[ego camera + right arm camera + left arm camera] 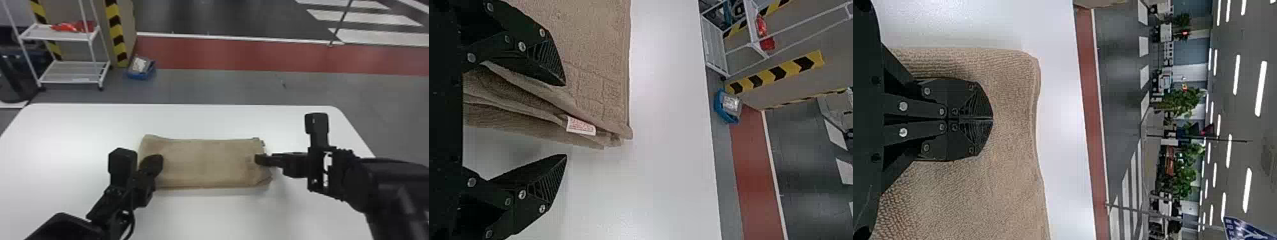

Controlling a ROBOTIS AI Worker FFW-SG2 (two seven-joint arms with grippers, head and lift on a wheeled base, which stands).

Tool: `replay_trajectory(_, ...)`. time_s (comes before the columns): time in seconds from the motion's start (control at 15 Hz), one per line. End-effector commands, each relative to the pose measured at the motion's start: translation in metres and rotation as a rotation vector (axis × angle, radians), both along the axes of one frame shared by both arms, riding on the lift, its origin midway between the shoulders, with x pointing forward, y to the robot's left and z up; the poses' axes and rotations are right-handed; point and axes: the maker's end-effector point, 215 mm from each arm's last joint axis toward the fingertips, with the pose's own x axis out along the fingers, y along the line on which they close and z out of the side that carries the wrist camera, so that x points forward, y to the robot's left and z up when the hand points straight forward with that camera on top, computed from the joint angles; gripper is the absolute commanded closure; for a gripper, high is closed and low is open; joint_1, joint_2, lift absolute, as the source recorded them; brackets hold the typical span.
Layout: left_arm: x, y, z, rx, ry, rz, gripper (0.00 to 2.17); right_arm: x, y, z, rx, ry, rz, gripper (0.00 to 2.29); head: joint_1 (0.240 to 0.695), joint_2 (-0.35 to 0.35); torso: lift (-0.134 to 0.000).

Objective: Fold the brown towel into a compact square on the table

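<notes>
White table (204, 118) with rounded corners, gray floor (223, 86) behind, red floor strip (223, 54) edged white, white wire shelf (60, 72) holding red item (73, 26), yellow-black striped posts (115, 35), blue bin (140, 75), white crossing stripes (364, 17), ceiling lights (1261, 89).

Brown towel (204, 162), ribbed terry, folded in layers to a long flat rectangle, not square. Lies mid-table (204, 220), long sides running roughly along the table's far edge. End toward table's right: loose stacked layers, white label (581, 126), uneven corner.
</notes>
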Motion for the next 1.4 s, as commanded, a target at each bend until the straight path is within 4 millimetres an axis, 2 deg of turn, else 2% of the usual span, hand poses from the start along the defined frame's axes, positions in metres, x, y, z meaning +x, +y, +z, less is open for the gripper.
replay_trajectory(0.0, 0.0, 0.0, 0.0, 0.0, 0.0, 0.0, 1.71, -0.002, 0.0, -0.006, -0.03, 0.014, 0.011, 0.44, 0.695, -0.11, -0.125)
replay_trajectory(0.67, -0.002, -0.004, -0.001, -0.001, 0.002, -0.007, 1.71, -0.005, 0.003, -0.013, -0.075, 0.044, 0.038, 0.52, 0.695, -0.111, -0.125)
replay_trajectory(0.73, -0.002, -0.004, -0.001, 0.0, 0.001, -0.007, 1.71, -0.005, 0.007, -0.012, -0.061, 0.044, 0.043, 0.59, 0.695, -0.111, -0.125)
replay_trajectory(1.13, -0.005, -0.002, -0.005, 0.006, 0.013, -0.007, 1.71, -0.003, 0.012, -0.01, -0.055, 0.053, 0.054, 0.59, 0.695, -0.102, -0.125)
replay_trajectory(1.33, -0.008, -0.003, -0.009, 0.01, 0.026, -0.008, 1.71, -0.007, 0.014, -0.012, -0.042, 0.075, 0.063, 0.83, 0.695, -0.1, -0.125)
